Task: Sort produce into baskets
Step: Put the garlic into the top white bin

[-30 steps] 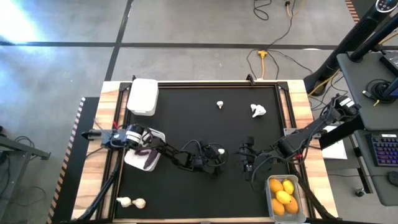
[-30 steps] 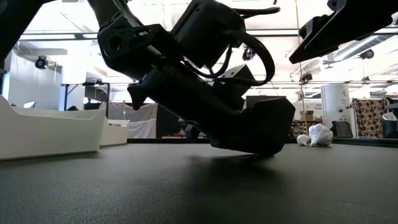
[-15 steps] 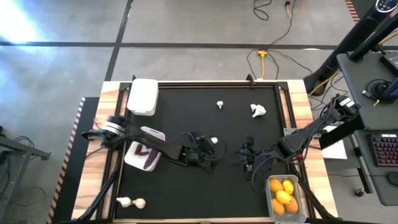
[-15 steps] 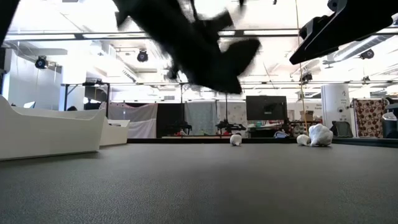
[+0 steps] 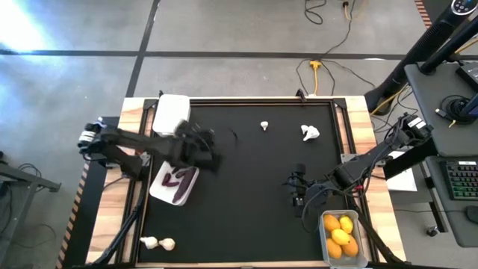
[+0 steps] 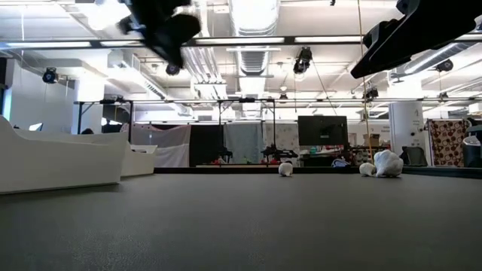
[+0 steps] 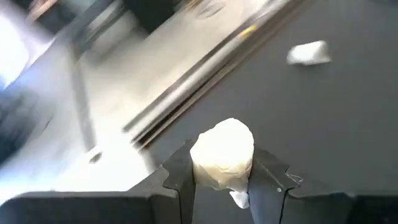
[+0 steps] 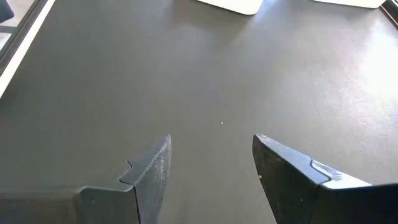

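My left gripper [image 5: 208, 155] is over the mat's left half, beside the white tub [image 5: 160, 193] that holds dark purple eggplant pieces [image 5: 178, 181]. It is shut on a white garlic bulb [image 7: 222, 152]. In the low view it is high at the top left [image 6: 162, 22]. My right gripper [image 5: 297, 191] is open and empty just above the mat [image 8: 211, 168], near the tub [image 5: 326, 224] of yellow and orange fruits [image 5: 340, 232]. Two garlic bulbs [image 5: 264, 125] [image 5: 310, 132] lie on the mat's far part. My left gripper pinches the garlic bulb by its two opposite sides [image 7: 200, 165] between its two fingers. The bulb's rounded top stands out past the fingertips. It is lifted clear of the mat.
An opaque white tub [image 5: 172, 114] stands at the far left corner. Two more garlic bulbs [image 5: 158, 243] lie at the near left, on the mat. The mat's middle [image 5: 246, 202] is bare. The two far bulbs also show in the low view [image 6: 285, 168] [image 6: 385, 162].
My left gripper has risen from the mat's middle with the garlic bulb and swung fast toward the table's left and far side. In the low view it has gone from mat level to the top of the picture. The bulb is lifted clear.
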Robot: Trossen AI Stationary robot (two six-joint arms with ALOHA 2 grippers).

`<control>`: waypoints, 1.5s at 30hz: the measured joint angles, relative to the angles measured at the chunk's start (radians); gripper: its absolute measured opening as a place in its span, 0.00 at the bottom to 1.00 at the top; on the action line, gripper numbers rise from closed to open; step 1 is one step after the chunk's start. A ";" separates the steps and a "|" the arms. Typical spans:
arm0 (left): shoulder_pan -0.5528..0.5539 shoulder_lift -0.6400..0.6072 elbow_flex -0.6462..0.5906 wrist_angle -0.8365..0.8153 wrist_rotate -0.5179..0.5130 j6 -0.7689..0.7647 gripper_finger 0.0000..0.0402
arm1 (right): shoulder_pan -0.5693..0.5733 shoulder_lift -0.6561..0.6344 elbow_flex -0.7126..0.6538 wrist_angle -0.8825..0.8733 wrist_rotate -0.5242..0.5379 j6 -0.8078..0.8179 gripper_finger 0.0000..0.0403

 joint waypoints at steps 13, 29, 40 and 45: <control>0.606 -0.017 -0.139 -0.060 0.280 0.051 0.23 | 0.000 0.000 0.000 0.006 0.000 0.000 0.54; 1.060 0.199 -0.178 0.065 0.588 0.254 0.28 | 0.000 0.000 0.000 0.004 0.000 -0.028 0.54; 1.004 0.269 -0.197 0.038 0.543 0.275 0.34 | 0.000 0.000 0.000 -0.007 0.000 -0.028 0.54; 0.985 0.195 -0.197 0.020 0.534 0.281 0.51 | 0.000 0.000 0.000 -0.008 0.000 -0.027 0.54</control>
